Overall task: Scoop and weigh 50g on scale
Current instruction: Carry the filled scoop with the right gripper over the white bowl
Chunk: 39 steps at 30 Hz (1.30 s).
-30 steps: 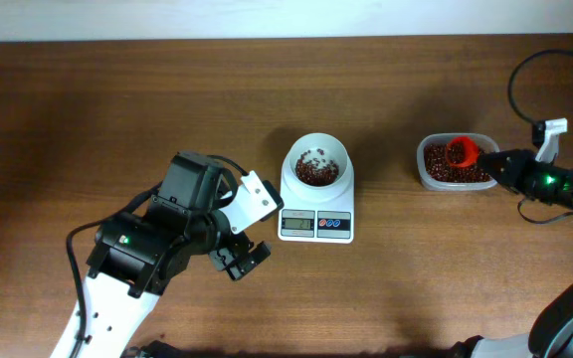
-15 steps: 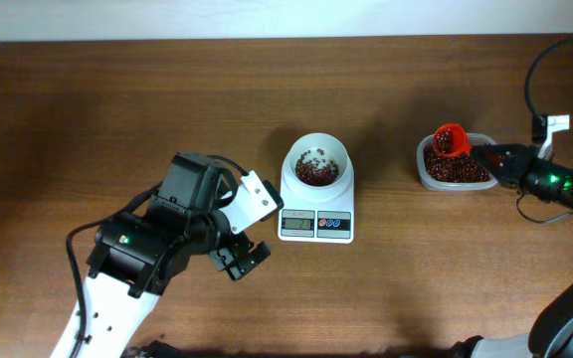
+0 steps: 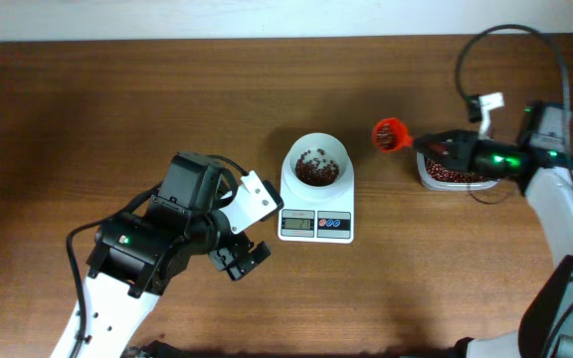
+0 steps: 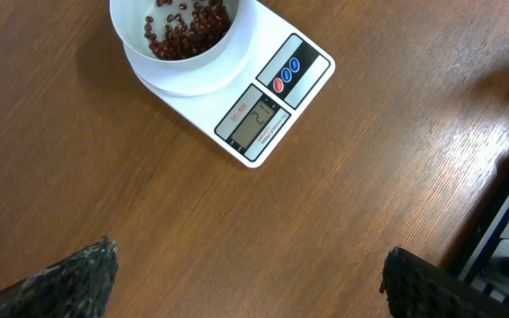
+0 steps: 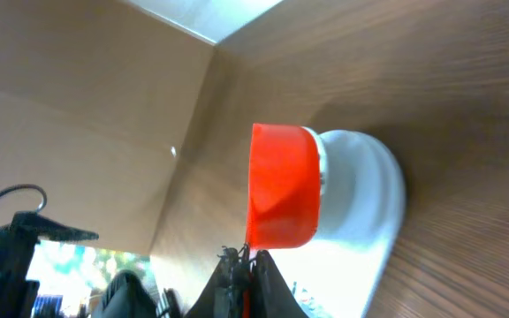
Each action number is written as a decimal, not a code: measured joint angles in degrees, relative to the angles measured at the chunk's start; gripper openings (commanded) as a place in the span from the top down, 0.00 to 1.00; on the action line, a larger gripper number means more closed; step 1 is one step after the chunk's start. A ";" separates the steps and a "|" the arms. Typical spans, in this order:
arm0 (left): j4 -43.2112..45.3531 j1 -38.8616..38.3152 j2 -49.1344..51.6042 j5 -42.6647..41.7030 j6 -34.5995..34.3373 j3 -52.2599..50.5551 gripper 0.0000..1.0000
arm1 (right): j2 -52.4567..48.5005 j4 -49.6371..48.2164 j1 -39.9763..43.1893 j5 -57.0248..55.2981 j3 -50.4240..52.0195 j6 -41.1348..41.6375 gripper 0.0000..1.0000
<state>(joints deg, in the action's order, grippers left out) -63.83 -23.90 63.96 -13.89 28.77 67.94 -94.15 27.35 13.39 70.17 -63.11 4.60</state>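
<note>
1. The small white digital kitchen scale (image 3: 315,227) stands mid-table, its round white bowl (image 3: 334,149) on the far part of its platform.
2. A layer of small dark red-brown beans (image 3: 314,173) already lies in the bowl and covers much of its floor, so I judge the weighing partly done.
3. The grey display (image 4: 256,122) faces the near side. Its digits read about 21, but no target is shown, so I cannot tell how close the load is to the target.
4. The right gripper (image 3: 424,145) is clamped on the handle of a red plastic scoop (image 3: 391,133), jaws together around it.
5. The scoop hangs in the air between the bowl and a clear plastic tub (image 3: 424,177) to the right, beside the bowl but not over it.
6. The tub holds many more beans, so the supply is not the limit.
7. The scoop is loaded with beans, though the right wrist view shows only its outer wall (image 5: 281,190), level, with the bowl (image 5: 365,190) just past it.
8. The left gripper (image 3: 239,259) hovers over bare wood (image 4: 148,203) to the near left of the scale, fingers (image 4: 69,283) wide apart and holding nothing.
9. What I judge is left: bring the scoop over the bowl, tip gently, check the display, then add or remove beans.
</note>
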 measured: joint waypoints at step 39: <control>0.00 0.00 0.00 0.00 0.00 0.02 0.01 | 0.00 -5.70 -22.18 -19.80 0.02 -24.30 0.96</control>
<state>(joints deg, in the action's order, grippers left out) -63.83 -23.90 63.96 -13.89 28.77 67.96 -94.15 21.65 -8.80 50.37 -63.09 -19.70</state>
